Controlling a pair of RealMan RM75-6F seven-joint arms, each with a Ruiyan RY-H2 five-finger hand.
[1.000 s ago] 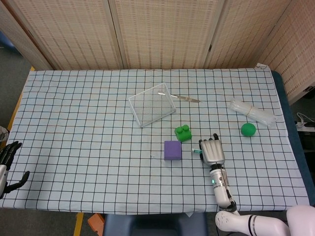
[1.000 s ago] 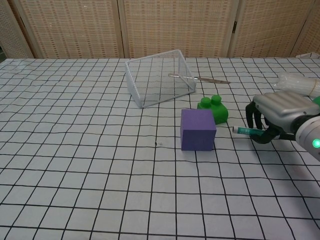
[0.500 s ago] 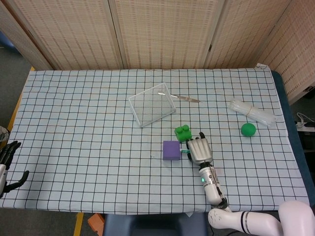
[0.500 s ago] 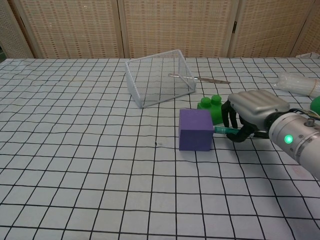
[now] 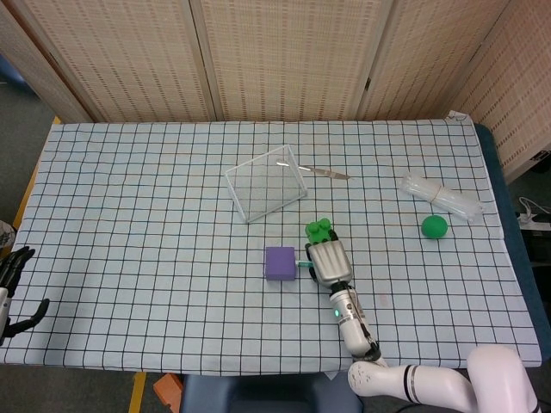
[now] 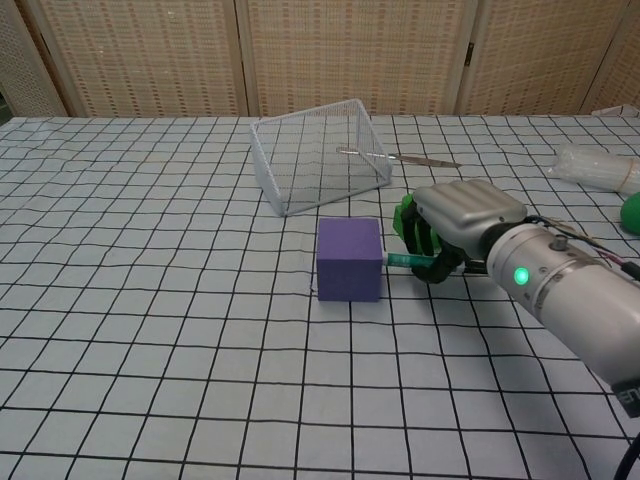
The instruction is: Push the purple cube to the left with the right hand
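At the far left edge of the head view, well off from everything on the checked tablecloth (image 5: 129, 215), the left hand (image 5: 12, 284) hangs beside the table's near-left corner; its dark fingers are spread apart and hold nothing.

Taking the wire basket (image 6: 320, 155) as the landmark, it lies tipped on its side near the middle of the cloth, its open mouth tilted up toward the back. The purple cube (image 6: 349, 259) sits in front of the basket, toward the robot, resting flat on the cloth and apart from the basket's lower rim. Its right face meets a thin teal tip that juts out from the right hand (image 6: 455, 225). That hand is just right of the cube, in front of and right of the basket, palm down with its fingers curled under; they grip the slim teal-tipped object. A green light glows on the wrist behind it.

The green toy brick (image 5: 320, 229) lies in front of the basket's right end, tucked against the far side of the right hand and partly hidden by it in the chest view. A slim metal tool (image 5: 328, 174) lies just right of the basket. Farther right of the basket are a clear plastic bundle (image 5: 441, 197) and, nearer the robot, a green ball (image 5: 434, 226).
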